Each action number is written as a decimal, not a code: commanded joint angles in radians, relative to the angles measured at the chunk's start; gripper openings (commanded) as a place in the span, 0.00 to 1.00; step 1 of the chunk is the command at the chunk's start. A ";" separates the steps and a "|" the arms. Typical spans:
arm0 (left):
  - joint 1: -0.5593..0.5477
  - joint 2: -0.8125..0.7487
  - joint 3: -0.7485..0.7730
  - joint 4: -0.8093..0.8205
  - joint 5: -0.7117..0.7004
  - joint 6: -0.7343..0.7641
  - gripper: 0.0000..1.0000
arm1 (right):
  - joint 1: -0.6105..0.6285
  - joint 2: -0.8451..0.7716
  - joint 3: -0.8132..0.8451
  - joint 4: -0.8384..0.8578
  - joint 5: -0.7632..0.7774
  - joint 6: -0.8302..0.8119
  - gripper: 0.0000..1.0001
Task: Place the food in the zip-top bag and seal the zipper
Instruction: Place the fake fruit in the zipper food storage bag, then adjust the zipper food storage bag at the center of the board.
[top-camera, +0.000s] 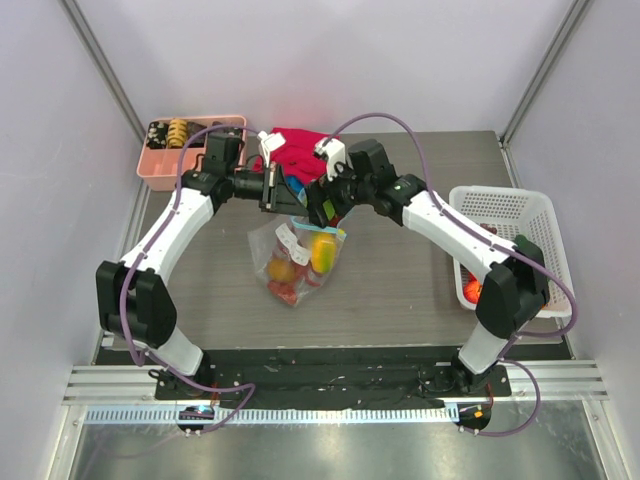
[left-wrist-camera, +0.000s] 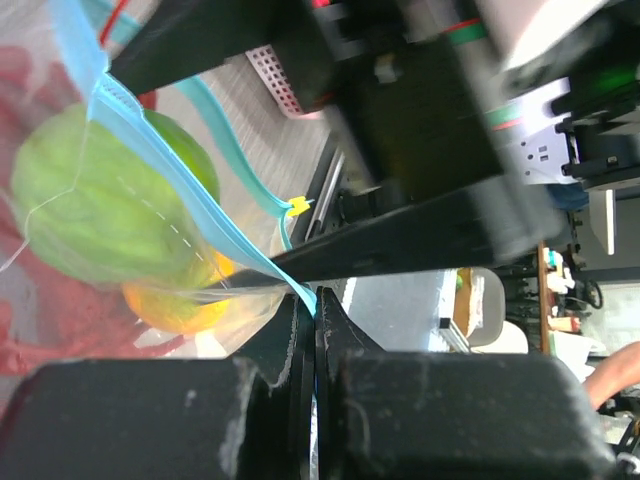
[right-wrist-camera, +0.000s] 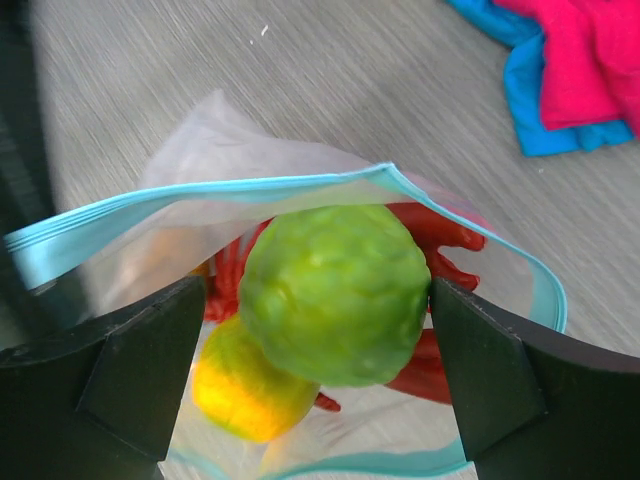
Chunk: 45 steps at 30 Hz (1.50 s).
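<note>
Beneath the left wrist camera alone, left hand (left-wrist-camera: 313, 325) pinches the zipper (left-wrist-camera: 200, 200).

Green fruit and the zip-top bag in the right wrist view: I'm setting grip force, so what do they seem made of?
Green fruit: probably hard plastic, glossy, with moulded pebbly skin and soft highlights. Zip-top bag: thin clear plastic film, creased, contents showing through. Zipper: thicker teal-blue plastic strip, seemingly matte.

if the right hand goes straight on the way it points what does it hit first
Probably the green fruit, between the fingers of the right hand in the open mouth of the zip-top bag; yellow fruit and red lobster lie beyond.
</note>
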 joint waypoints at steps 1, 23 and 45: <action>0.004 -0.059 0.002 0.094 0.028 0.000 0.00 | -0.047 -0.103 0.088 -0.112 -0.009 -0.006 1.00; -0.019 -0.094 -0.048 0.099 0.035 0.088 0.00 | -0.376 0.009 0.016 -0.116 -0.340 0.306 0.78; 0.003 -0.139 -0.113 0.137 -0.104 -0.026 0.00 | -0.322 -0.078 0.097 -0.195 -0.403 0.248 0.01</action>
